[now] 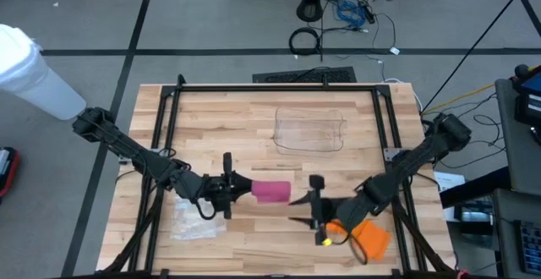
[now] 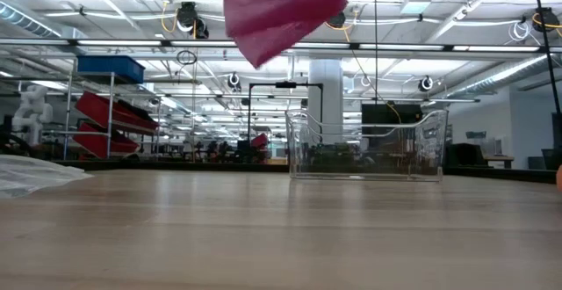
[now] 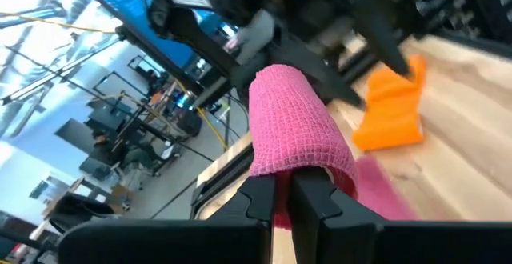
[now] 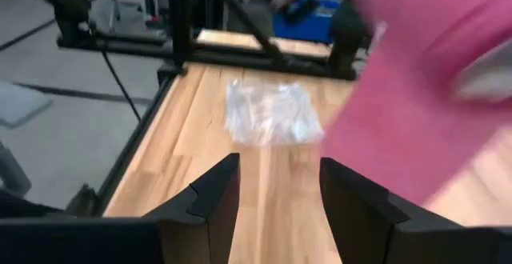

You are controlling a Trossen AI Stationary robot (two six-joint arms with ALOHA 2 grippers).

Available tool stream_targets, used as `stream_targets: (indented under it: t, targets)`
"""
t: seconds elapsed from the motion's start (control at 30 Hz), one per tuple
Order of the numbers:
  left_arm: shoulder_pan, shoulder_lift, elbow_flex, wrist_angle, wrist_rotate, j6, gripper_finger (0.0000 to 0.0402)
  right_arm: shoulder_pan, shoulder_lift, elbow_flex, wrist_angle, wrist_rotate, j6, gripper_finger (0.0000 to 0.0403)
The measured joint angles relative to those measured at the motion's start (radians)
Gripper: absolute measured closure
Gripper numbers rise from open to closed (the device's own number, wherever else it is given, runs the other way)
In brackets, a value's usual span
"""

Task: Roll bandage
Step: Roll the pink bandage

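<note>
Overhead, the left gripper (image 1: 241, 186) reaches in from the left side of the worktop (image 1: 254, 110) and holds the pink bandage (image 1: 271, 191) above the middle of the front half, while the right gripper (image 1: 297, 209) points toward it from the right with a gap between them. The left wrist view shows the grasp up close: the two dark fingers (image 3: 260, 200) are closed tight on the lower edge of the rolled pink bandage (image 3: 294, 128), with a loose pink tail trailing toward the wood. The right wrist view adds that the right gripper (image 4: 278, 200) stands open and empty, the bandage a pink blur (image 4: 408, 88) just ahead of it. From the low view the bandage (image 2: 279, 10) hangs well clear of the worktop surface, something the overhead picture cannot tell. An orange bandage (image 1: 368, 237) lies near the front right corner under the right arm. A clear plastic wrapper (image 1: 193, 220) sits near the front left, and a clear plastic bin (image 1: 309, 129) stands toward the back, right of centre; the low view shows it upright (image 2: 366, 145).
</note>
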Motion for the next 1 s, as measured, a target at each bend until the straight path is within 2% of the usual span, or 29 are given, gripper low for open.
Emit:
stream_targets:
  t: [0.17, 0.4, 0.5, 0.63, 0.8, 0.87, 1.0]
  targets:
    - [-0.016, 0.000, 0.000, 0.043, -0.027, -0.011, 0.0384, 0.014, 0.145, -0.001, 0.136, 0.056, -0.003, 0.0245]
    - [-0.057, 0.000, 0.000, 0.091, -0.150, -0.011, 0.0384, 0.067, 0.312, -0.001, 0.401, 0.353, -0.103, 0.0245]
    - [-0.068, 0.000, 0.000, 0.109, -0.153, -0.012, 0.0384, 0.062, 0.349, -0.001, 0.413, 0.453, -0.042, 0.0245]
    - [-0.073, -0.001, 0.000, 0.167, -0.154, -0.063, 0.0384, 0.031, 0.371, -0.001, 0.358, 0.466, 0.084, 0.0245]
    - [-0.073, -0.001, 0.000, 0.165, -0.155, -0.063, 0.0384, 0.008, 0.379, -0.007, 0.358, 0.472, 0.104, 0.0245]
    - [-0.073, -0.001, 0.000, 0.162, -0.155, -0.064, 0.0384, 0.003, 0.373, -0.043, 0.367, 0.492, 0.111, 0.0245]
    - [-0.073, -0.001, 0.000, 0.132, -0.155, -0.081, 0.0384, -0.010, 0.355, -0.184, 0.446, 0.495, 0.249, 0.0245]
